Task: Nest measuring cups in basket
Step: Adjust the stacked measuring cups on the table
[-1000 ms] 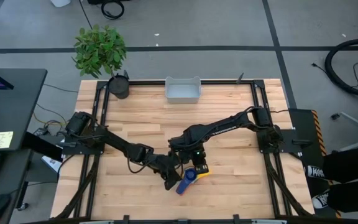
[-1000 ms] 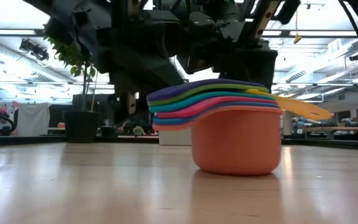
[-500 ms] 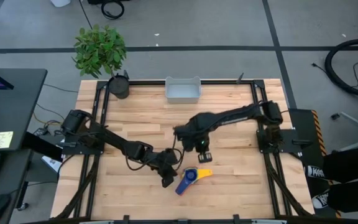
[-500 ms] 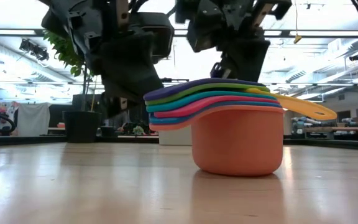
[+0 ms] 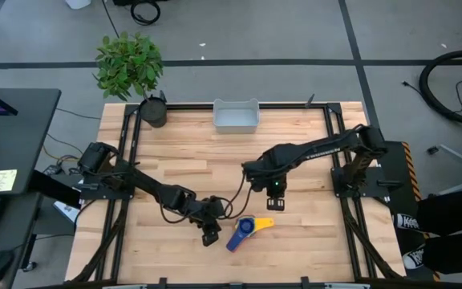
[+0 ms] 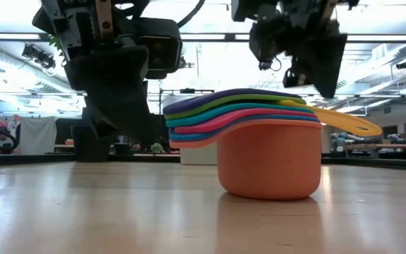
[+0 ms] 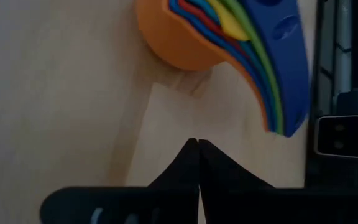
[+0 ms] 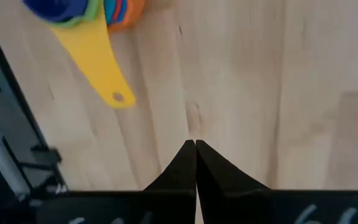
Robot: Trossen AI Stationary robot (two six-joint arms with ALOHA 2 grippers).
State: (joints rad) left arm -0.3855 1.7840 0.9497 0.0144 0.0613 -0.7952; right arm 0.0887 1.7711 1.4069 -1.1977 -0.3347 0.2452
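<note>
Both grippers closed, empty: left gripper [image 5: 209, 236] just beside the nested measuring cups [image 5: 243, 231], right gripper [image 5: 276, 198] near them. The stack sits on the wooden table [image 5: 183, 152] at its near edge, well apart from the basket [image 5: 236, 118]. Your risk: gripping one handle tips or splits the stack, and the yellow handle [image 8: 98, 61] sticks out sideways. Open workshop behind; potted plant [image 5: 128, 63] beyond the table corner.

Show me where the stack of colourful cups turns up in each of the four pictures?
High view: cup stack, near the table's front edge, between both grippers.
Low view: centre, orange cup at the bottom.
Left wrist view: upper part.
Right wrist view: top left corner.
Shared landmark: yellow handle.
</note>
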